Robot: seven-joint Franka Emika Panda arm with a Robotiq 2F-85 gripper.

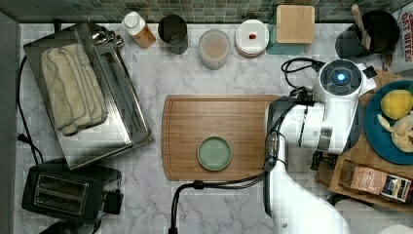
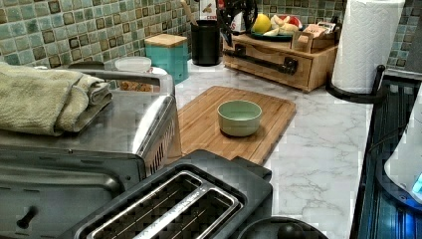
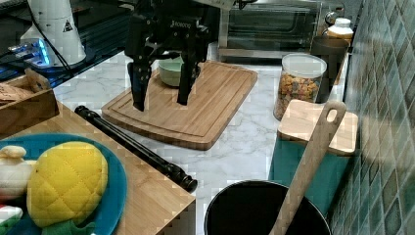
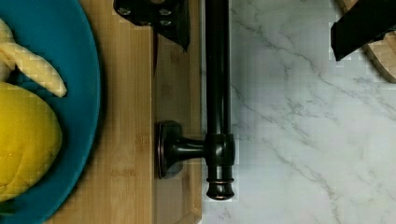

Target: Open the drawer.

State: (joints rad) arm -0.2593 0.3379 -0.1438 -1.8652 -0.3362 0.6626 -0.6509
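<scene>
The claw (image 3: 160, 100) hung open, its two black fingers (image 3: 139, 88) spread wide and pointing down, gripping nothing. In the wrist view the fingers straddled the black bar handle (image 4: 217, 93) of the drawer (image 4: 135, 154), one over the wooden top and the other over the marble tabletop (image 4: 299, 140), both clear of the bar. In the right view the handle (image 3: 132, 144) ran just below and in front of the claw, along the edge of the light-wood drawer (image 3: 151, 196), and nothing showed the drawer pulled out. On the drawer's top, close by the claw, sat a blue plate (image 3: 115, 191) with a yellow plush fruit (image 3: 66, 183). Behind the claw in the right view lay the cutting board (image 3: 195, 115) with a green bowl (image 3: 171, 71) on it, partly hidden by the fingers. Off to the right view's right of the claw stood a teal box (image 3: 313, 166) with a wooden lid, a black pot (image 3: 264, 210) holding a wooden spoon (image 3: 311, 161), and a jar (image 3: 299, 90) of coloured pieces. Farther off, beyond the board, stood a steel oven (image 3: 274, 29). In the top view the white arm (image 1: 311, 126) stretched over the right end of the board (image 1: 214, 136), and well away toward the top view's left lay a folded towel (image 1: 73, 87) on the oven (image 1: 112, 136) and a black toaster (image 1: 68, 192). In the left view the drawer (image 2: 278, 62) sat at the far end of the tabletop with a paper towel roll (image 2: 366, 45) beside it.
</scene>
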